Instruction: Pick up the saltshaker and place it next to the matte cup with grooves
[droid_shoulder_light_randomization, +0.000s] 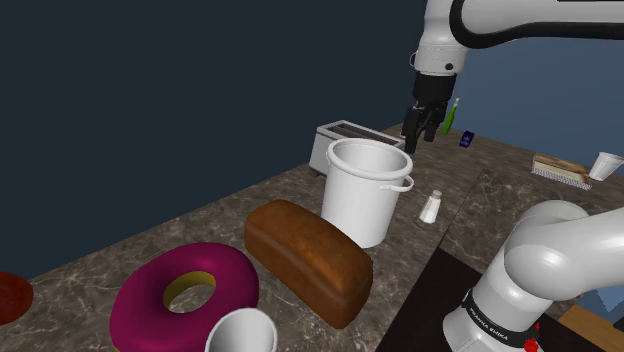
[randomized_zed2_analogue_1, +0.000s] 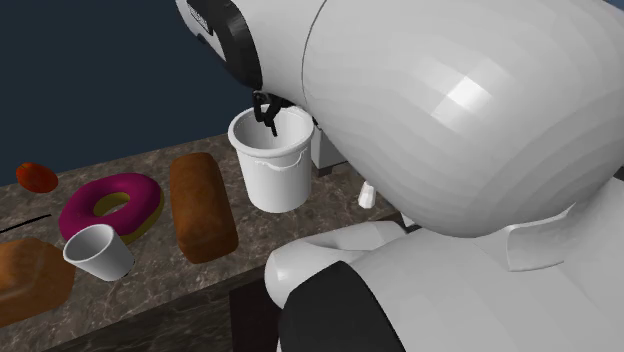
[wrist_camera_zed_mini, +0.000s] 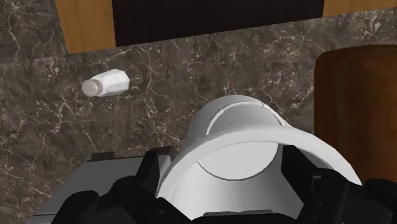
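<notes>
End effector (droid_shoulder_light_randomization: 420, 131): fingers apart, gripping nothing; hangs upper right of centre in the shoulder view, above the bucket's mouth.
Bucket (droid_shoulder_light_randomization: 362, 195): white, with a handle, upright, frame centre.
Saltshaker (droid_shoulder_light_randomization: 431, 207): white, upright on the desk (droid_shoulder_light_randomization: 485, 195), just right of the bucket, not touching it.
Bread loaf (droid_shoulder_light_randomization: 308, 258): brown, lower centre, beside the bucket's base.

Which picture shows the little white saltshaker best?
The wrist view: the saltshaker shows whole and plain there. The shoulder view shows it small beside the white bucket; in the second exterior view the arm hides part of it.
</notes>
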